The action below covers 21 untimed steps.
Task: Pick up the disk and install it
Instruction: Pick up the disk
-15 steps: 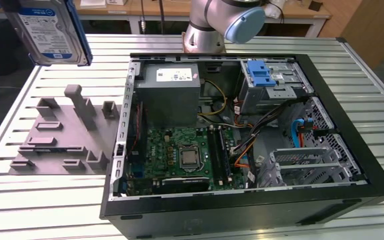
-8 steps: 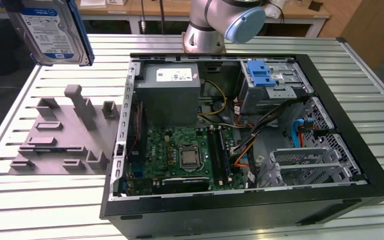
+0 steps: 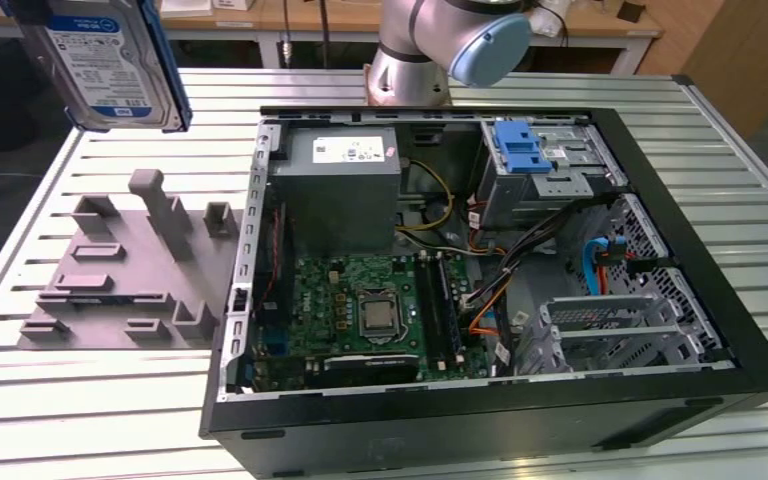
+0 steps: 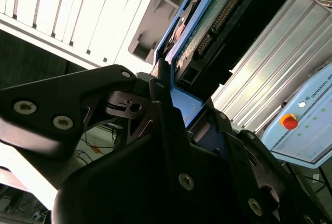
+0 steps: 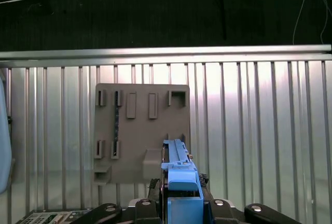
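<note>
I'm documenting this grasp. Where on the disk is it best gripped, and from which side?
Probably the blue carrier frame at one narrow end of the disk, coming in end-on and squeezing across its thickness. The gripper holds it that way now, leaving the flat body and the connector edge free.

In the exterior view the open computer case (image 3: 491,425) lies on the bench (image 3: 77,410), taking the centre and right of the frame. Left of it on the bench stands the slotted rack (image 3: 124,270). The disk (image 3: 107,62) hangs at the upper left, over the rack's far end and clear of the bench, gripped in the claw (image 4: 181,99). The arm's base (image 3: 418,60) stands behind the case, top centre. Inside the case, the metal box (image 3: 341,185) sits upper middle with the motherboard (image 3: 364,310) below it in the frame. The drive bay (image 3: 544,160) is upper right and the cage (image 3: 611,325) lower right.
</note>
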### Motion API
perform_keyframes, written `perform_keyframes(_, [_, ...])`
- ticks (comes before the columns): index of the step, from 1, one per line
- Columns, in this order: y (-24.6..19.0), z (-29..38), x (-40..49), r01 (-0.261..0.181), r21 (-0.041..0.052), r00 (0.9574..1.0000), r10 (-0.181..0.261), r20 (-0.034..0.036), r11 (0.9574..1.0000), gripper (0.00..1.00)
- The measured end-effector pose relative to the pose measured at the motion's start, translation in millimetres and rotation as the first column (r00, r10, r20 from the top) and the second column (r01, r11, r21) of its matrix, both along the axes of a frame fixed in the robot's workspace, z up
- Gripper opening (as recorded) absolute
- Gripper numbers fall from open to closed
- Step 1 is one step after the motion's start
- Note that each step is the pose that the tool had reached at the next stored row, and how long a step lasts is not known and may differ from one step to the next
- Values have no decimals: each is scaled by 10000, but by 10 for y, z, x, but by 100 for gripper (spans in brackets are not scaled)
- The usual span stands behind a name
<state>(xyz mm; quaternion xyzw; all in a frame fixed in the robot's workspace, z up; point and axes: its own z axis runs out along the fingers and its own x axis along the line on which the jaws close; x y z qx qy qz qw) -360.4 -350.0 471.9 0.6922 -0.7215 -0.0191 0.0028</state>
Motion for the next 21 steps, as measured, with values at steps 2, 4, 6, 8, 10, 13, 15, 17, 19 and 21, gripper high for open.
perform_keyframes(2, [1, 1, 16, 1, -1, 10000, -1, -1, 10000, 37])
perform_keyframes(4, [0, 0, 31, 1, -1, 10000, -1, -1, 10000, 37])
perform_keyframes(6, [1, 1, 46, 1, -1, 10000, -1, -1, 10000, 37])
perform_keyframes(8, [0, 1, 61, 1, -1, 10000, -1, -1, 10000, 37])
perform_keyframes(10, [0, 0, 74, 1, 0, 10000, -1, -1, 10000, 37])
perform_keyframes(13, [1, 1, 94, 1, 0, 10000, -1, -1, 10000, 37])
perform_keyframes(15, [0, 1, 107, 1, -1, 10000, -1, -1, 10000, 37])
perform_keyframes(17, [0, 0, 119, 1, 0, 10000, -1, -1, 10000, 37])
perform_keyframes(19, [1, 1, 133, 1, -1, 10000, -1, -1, 10000, 37])
perform_keyframes(21, [0, 0, 147, 1, 0, 10000, -1, 0, 10000, 37])
